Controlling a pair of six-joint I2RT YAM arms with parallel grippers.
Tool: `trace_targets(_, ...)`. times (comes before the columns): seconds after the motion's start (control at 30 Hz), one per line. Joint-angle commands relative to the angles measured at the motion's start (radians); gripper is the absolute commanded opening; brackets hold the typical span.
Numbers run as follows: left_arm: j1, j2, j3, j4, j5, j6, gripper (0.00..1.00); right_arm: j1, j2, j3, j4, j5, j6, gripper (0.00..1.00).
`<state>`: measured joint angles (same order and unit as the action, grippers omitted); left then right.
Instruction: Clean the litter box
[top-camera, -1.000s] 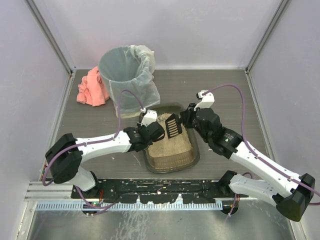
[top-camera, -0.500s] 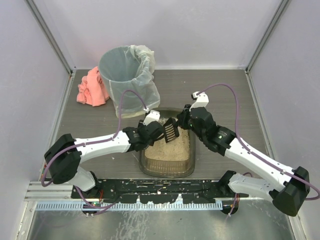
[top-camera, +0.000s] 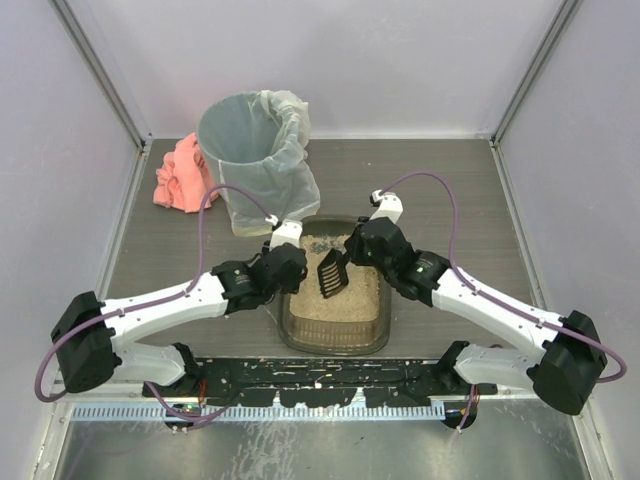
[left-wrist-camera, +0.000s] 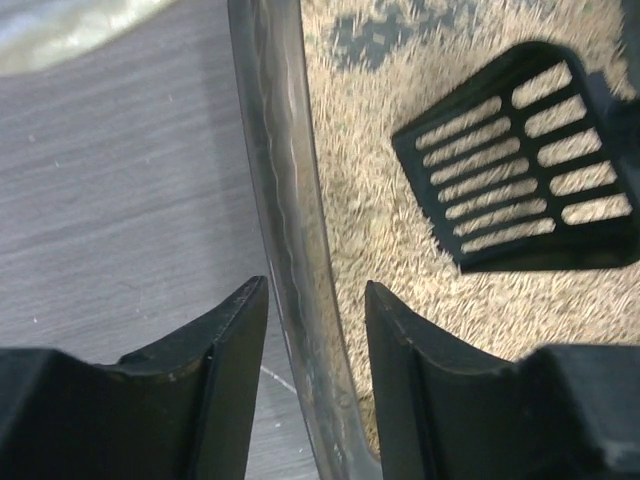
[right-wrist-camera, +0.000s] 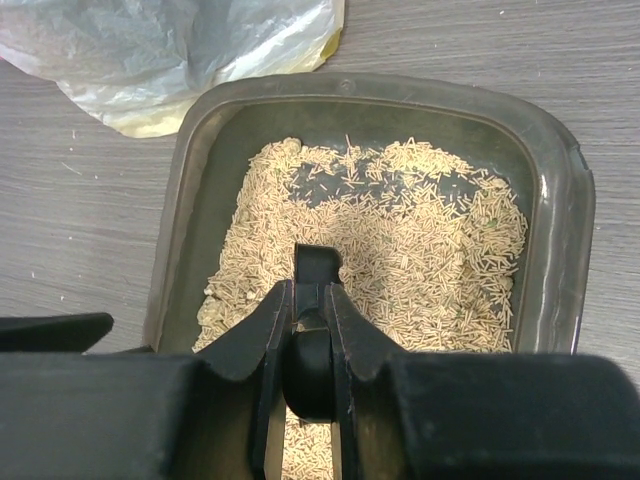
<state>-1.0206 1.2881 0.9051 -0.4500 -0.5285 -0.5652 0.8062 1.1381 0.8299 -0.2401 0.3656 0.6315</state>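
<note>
The litter box (top-camera: 335, 345) sat on the bench (top-camera: 450, 190) just beyond the arm bases, roughly midway between them, with its long side running away from them. Pale grainy litter (right-wrist-camera: 400, 250) covered most of its floor, leaving a bare dark patch toward the far end.

The left claw (left-wrist-camera: 315, 330) stood at the box's left wall, partly open. One finger (left-wrist-camera: 215, 350) was outside over the bench and the other (left-wrist-camera: 410, 350) inside over the litter. The rim ran up between them with a gap on either side (so it gripped nothing).

Across from it, the right claw (right-wrist-camera: 310, 300) reached in over the far right part of the box. It was clamped narrow on the handle of a black slotted scoop (left-wrist-camera: 520, 160). The scoop's blade slanted down toward the left claw, low over the litter in the box's middle, and grains showed through its slots. Whether the blade rested on the grains could not be told.

Farther back, a round grey bin (top-camera: 255, 150) with a clear plastic liner stood just beyond the box's far left corner. The liner's loose lower edge lay near the far rim. A crumpled pink cloth (top-camera: 183, 175) lay against the bin's left side, close to the left wall.
</note>
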Motion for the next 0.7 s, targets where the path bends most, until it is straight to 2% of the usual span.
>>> trace_targets(0.0,-0.005,-0.053,-0.077,0.033,0.085,-0.05,0.44,0.03,0.035,0.024,-0.036,0.033,0.019,0.01)
trace_targets(0.3,-0.048,-0.044,-0.141,0.059,0.114,-0.119,0.38,0.093,0.114,0.022,-0.082,0.057,0.067,0.01)
trace_targets(0.67,-0.056,-0.026,-0.149,0.079,0.113,-0.117,0.3,0.099,0.099,-0.199,0.173,-0.068,0.318,0.01)
